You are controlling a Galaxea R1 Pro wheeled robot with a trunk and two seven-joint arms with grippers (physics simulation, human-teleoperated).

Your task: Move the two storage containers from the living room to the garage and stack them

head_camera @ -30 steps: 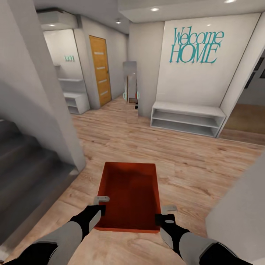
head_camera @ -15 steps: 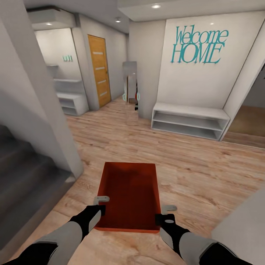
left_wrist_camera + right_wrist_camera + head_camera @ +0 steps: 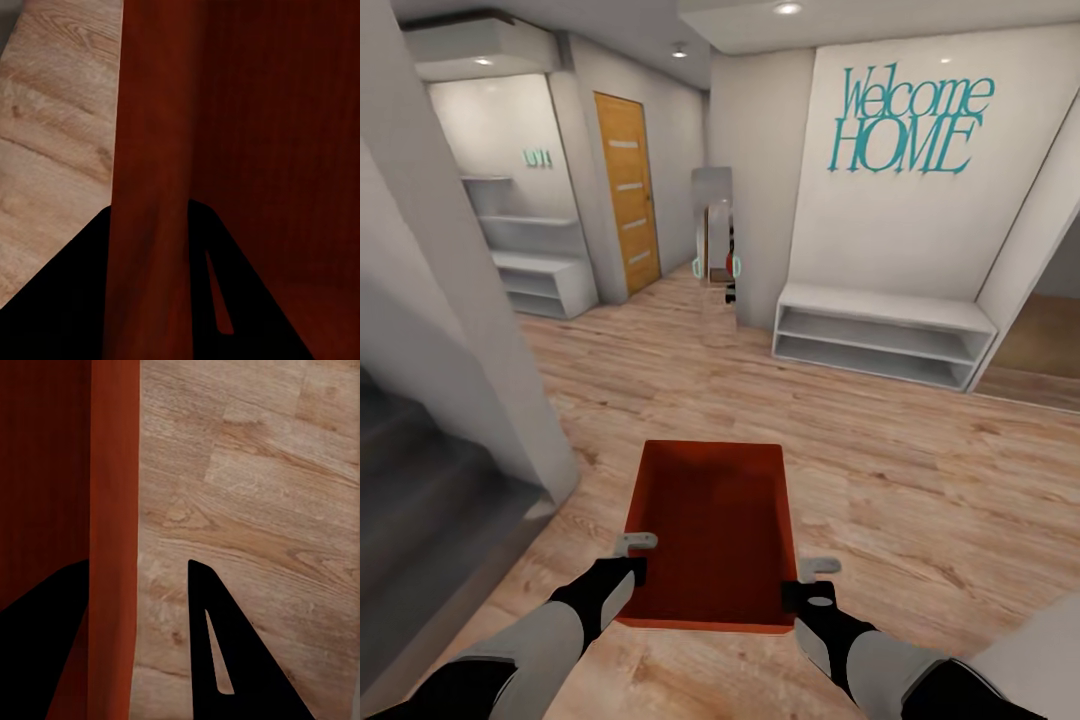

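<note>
One orange-red storage container [image 3: 710, 520] hangs level in front of me above the light wood-plank floor, open side up and with nothing inside. My left gripper [image 3: 636, 556] is shut on its left wall near the close corner. In the left wrist view that wall [image 3: 150, 135] fills the gap between the black fingers [image 3: 67, 300]. My right gripper [image 3: 816, 574] holds the right wall near the close corner. In the right wrist view the thin wall [image 3: 114, 510] lies against one finger [image 3: 37, 645], with a strip of floor between it and the other.
Dark stairs [image 3: 420, 480] and a white wall corner [image 3: 470, 330] stand close at the left. Ahead are a white low shelf bench [image 3: 880, 335] under a "Welcome HOME" sign [image 3: 905, 120], a mirror [image 3: 715, 235] and an orange-brown door [image 3: 625, 195]. A white wall edge [image 3: 1050, 640] is at the lower right.
The whole view has shifted: the camera has moved on along the hall, and the right wall edge has slid partly out of the picture. The container and both grippers keep their places in the view.
</note>
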